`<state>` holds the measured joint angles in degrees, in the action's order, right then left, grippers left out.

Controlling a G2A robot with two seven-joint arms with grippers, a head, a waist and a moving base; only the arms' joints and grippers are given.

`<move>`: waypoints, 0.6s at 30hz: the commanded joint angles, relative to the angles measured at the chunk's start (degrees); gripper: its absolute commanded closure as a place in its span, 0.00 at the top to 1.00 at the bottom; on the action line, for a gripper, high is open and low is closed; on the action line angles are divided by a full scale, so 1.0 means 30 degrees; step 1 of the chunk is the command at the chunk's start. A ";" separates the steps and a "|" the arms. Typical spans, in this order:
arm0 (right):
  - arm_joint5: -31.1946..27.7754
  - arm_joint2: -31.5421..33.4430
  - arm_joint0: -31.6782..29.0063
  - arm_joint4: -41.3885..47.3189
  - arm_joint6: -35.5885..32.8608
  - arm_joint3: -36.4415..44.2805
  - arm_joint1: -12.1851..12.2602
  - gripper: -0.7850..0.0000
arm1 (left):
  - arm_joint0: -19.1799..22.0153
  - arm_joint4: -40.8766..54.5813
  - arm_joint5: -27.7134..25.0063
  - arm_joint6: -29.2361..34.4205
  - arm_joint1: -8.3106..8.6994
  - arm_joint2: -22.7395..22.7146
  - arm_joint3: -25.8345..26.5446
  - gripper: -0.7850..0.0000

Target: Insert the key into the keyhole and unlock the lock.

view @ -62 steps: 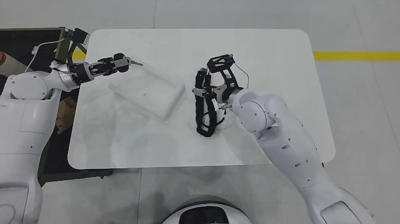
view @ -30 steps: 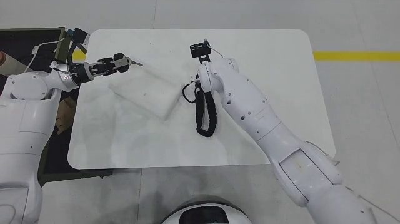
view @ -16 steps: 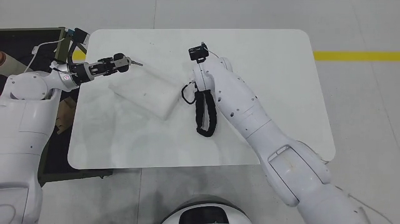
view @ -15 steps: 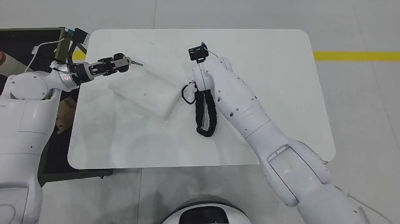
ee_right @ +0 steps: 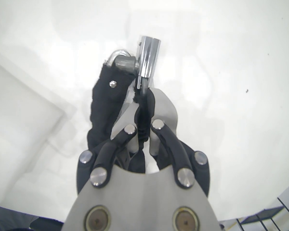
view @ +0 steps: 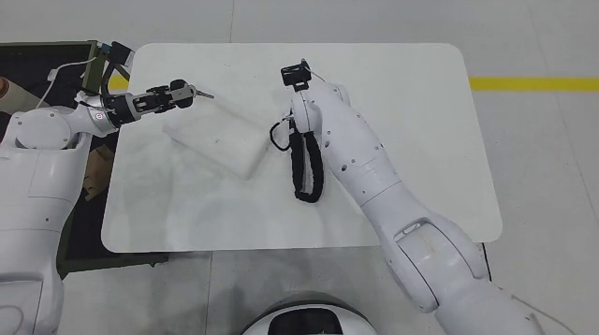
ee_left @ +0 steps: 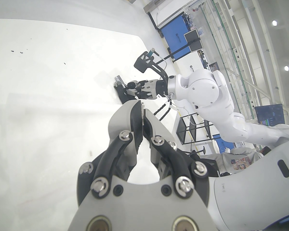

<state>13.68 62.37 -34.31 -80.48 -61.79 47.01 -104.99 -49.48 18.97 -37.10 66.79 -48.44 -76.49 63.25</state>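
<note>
A white table (view: 402,82) with rounded corners stands on a pale grey floor crossed by a yellow line (view: 533,83). The left gripper (ee_left: 142,110) has its fingers pressed together on the key (ee_left: 142,117). The key is a thin metal blade seen edge-on between the dark pads, its tip poking just past the fingertips. In the top view this gripper is over the table's left part, just beyond the far edge of a flat white block (view: 220,138) that lies on the table. The right gripper (ee_right: 142,102) is clamped on the lock (ee_right: 110,97), its fingers pinching the black fabric sleeve right behind the chrome cylinder (ee_right: 148,58). The cylinder juts out past the fingertips, and a grey metal end piece (ee_right: 122,61) meets its side. From the grip the black sleeve doubles back under the wrist, and in the top view it runs along the table toward the robot, just beside the block's right end. Whether the cylinder touches the tabletop I cannot tell. Key and lock are well apart, with the white block between them.
</note>
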 commanded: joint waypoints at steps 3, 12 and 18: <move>-0.1838 0.2033 -0.0817 0.1175 0.1150 0.2022 0.0974 0.00 | 0.0000 0.0000 0.0000 0.0000 0.0000 0.0000 0.0000 0.00; -0.6227 0.5854 -0.2988 0.4842 0.1141 0.5842 0.2711 0.00 | 0.0000 0.0000 0.0000 0.0000 0.0000 0.0000 0.0000 0.00; -0.6227 0.5854 -0.2988 0.4842 0.1141 0.5842 0.2711 0.00 | 0.0000 0.0000 0.0000 0.0000 0.0000 0.0000 0.0000 0.00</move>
<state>-4.98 79.92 -43.27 -65.97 -58.37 64.53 -96.85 -49.48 18.97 -37.10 66.79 -48.44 -76.49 63.25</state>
